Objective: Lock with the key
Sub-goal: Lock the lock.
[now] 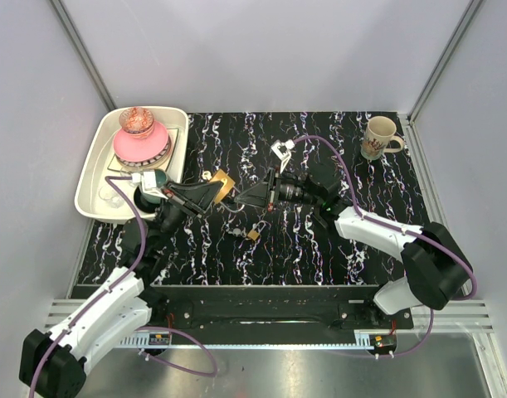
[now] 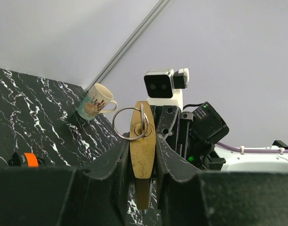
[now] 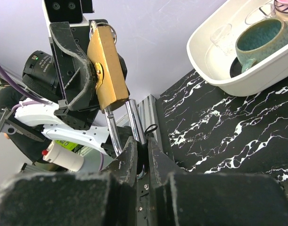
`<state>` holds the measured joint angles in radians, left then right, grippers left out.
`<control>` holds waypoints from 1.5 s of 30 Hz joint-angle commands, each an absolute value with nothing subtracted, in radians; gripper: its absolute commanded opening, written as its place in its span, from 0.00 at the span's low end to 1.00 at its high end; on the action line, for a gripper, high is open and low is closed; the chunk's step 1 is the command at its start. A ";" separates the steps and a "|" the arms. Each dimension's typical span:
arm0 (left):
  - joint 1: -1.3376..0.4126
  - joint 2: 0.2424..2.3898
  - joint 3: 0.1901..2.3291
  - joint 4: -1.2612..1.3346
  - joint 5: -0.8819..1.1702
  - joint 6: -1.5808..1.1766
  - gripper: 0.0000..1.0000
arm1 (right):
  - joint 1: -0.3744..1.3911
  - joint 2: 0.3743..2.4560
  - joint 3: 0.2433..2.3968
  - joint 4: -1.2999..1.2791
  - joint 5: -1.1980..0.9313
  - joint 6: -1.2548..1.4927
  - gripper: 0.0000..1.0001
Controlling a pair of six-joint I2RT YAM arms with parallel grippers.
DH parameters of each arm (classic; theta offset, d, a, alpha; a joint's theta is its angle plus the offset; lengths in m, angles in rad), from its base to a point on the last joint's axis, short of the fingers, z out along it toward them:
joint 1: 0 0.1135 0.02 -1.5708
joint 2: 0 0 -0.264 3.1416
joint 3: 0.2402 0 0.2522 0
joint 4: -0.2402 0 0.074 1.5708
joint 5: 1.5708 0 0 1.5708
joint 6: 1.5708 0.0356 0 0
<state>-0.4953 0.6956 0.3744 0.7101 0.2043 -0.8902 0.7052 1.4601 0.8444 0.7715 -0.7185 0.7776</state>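
A brass padlock (image 1: 223, 184) hangs in the air between both arms. My left gripper (image 1: 210, 196) is shut on its flat body (image 2: 142, 150), and a metal ring (image 2: 121, 126) hangs at the keyhole end. Both legs of the chrome shackle (image 3: 134, 120) run from the body (image 3: 106, 70) into my right gripper (image 3: 143, 147), which is shut on something thin and black beside the shackle; in the top view the right gripper (image 1: 246, 197) faces the left one. The key (image 2: 27, 159), with its orange head, lies on the mat apart from both grippers, below them in the top view (image 1: 252, 235).
A white tray (image 1: 91, 178) at the left edge holds a pink bowl (image 1: 141, 145) and a teal cup (image 1: 151, 182), close behind my left wrist. A printed mug (image 1: 379, 137) stands at the far right of the black marbled mat (image 1: 319, 249).
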 commanded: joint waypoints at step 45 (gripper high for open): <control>-0.509 0.710 0.402 0.696 0.365 -0.862 0.00 | 0.733 1.457 0.950 0.802 -0.776 0.772 0.00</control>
